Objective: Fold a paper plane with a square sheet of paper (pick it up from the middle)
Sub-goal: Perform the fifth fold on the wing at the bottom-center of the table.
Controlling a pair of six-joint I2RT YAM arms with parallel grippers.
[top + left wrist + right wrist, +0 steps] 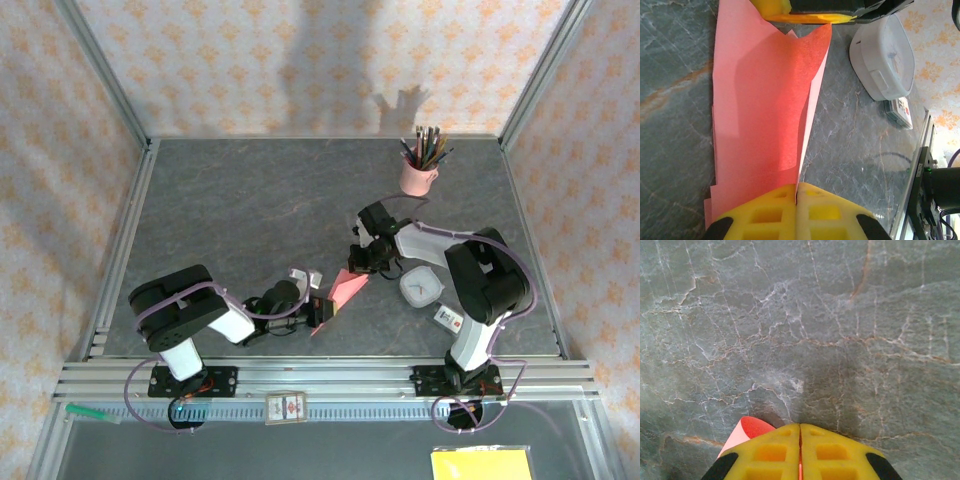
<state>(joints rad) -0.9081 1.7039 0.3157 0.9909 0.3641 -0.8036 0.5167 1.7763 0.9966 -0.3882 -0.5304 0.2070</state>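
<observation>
The left pincer (796, 189) is pressed together on the near end of the pink paper (765, 115). Its two yellow fingers (765, 215) meet with no gap, and the paper's edge runs in between them. From there the paper stretches straight away from this pincer as a long folded strip. One layer lies flat on the grey table (675, 75), and a darker flap stands up along a crease. At the strip's far end the right pincer (805, 18) lies across the tip.

To the right of that far end, apart from the paper, rests a white rounded box (884, 55). A small card (900, 111) lies just beside the box, on the side away from the left pincer.

The right wrist camera shows the right pincer's fingers (832, 452) closed tight, with a thin pink line caught between them. A curl of the paper pokes out on their left, and veined grey tabletop lies ahead of them.

From above, the paper lies slanted between the two pincers, which clamp its opposite ends. A pink cup of pencils (420, 172) stands well beyond the right pincer.
</observation>
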